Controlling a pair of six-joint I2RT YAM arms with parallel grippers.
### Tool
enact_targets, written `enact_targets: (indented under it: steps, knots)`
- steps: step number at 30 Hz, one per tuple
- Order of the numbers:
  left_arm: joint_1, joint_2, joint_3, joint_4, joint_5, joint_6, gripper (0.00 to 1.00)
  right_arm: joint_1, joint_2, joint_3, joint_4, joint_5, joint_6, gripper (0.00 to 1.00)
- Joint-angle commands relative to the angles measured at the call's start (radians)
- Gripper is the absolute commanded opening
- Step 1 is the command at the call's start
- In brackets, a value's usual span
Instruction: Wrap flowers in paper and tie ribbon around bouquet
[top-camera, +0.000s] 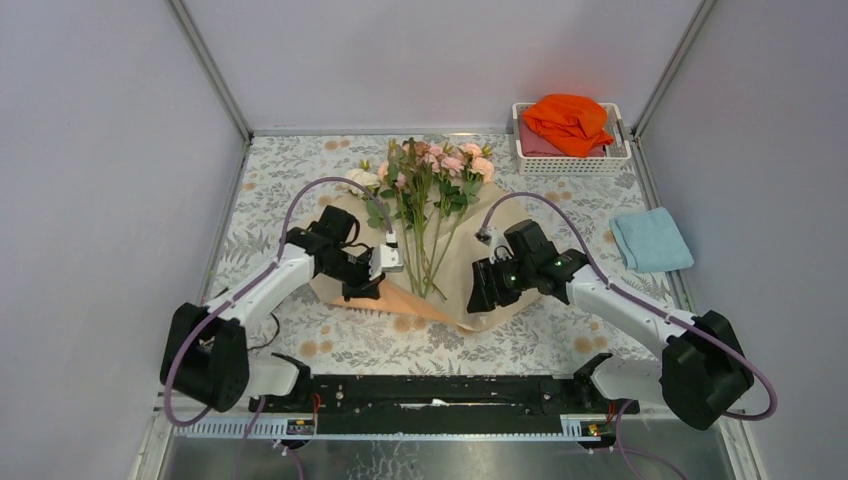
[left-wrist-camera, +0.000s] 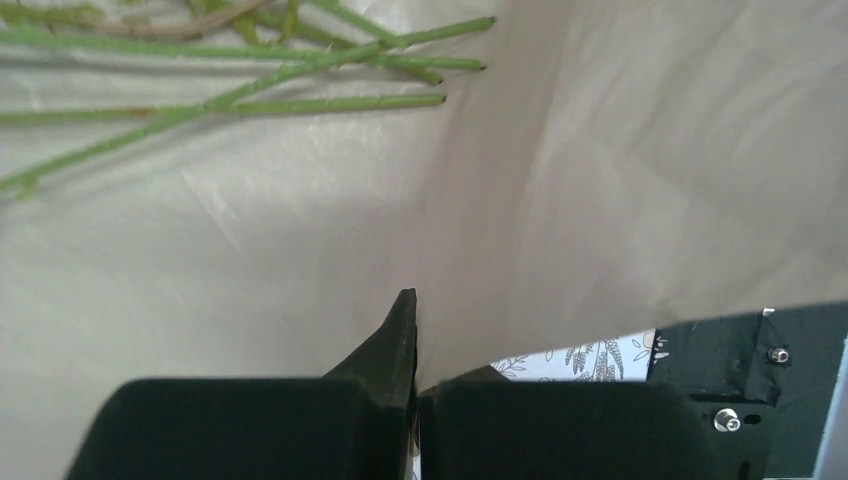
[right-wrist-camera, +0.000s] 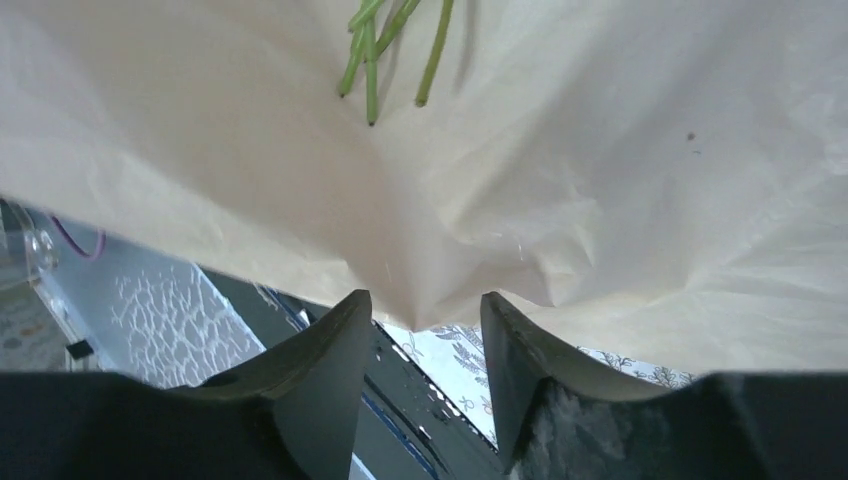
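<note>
The left hand (left-wrist-camera: 414, 345) is pinched fully closed on a fold of the paper (left-wrist-camera: 620, 180). The right hand (right-wrist-camera: 422, 300) stands partly open, with a paper crease between its fingers that looks ungripped. The paper lies mid-desk (top-camera: 300, 190) under the flowers (top-camera: 435, 180), stems (right-wrist-camera: 370, 60) toward the arms. It looks thin, light and easily torn, so I would take it by an edge or fold, clear of the fragile stems.

Pink and cream flowers (top-camera: 432, 185) lie on crinkled tan paper (top-camera: 455, 258), blooms toward twelve o'clock, stems toward six; its near edges seem lifted.
</note>
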Motion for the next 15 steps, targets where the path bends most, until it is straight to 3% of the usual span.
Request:
enact_targets:
  steps: [1,4,7,15]
  knots:
    - [-0.081,-0.052,-0.004,-0.046,-0.071,0.06,0.0,-0.003,-0.024,0.05,0.021,0.131,0.149,0.45]
    - [-0.135,-0.024,-0.022,-0.024,-0.138,0.037,0.0,-0.003,0.08,0.032,0.015,0.125,0.196,0.19]
    - [-0.173,-0.052,-0.018,-0.023,-0.175,0.025,0.0,-0.002,0.178,-0.021,0.051,0.033,0.251,0.07]
    - [-0.24,-0.135,0.062,-0.084,-0.243,0.017,0.0,-0.005,0.273,-0.028,-0.047,0.175,0.24,0.0]
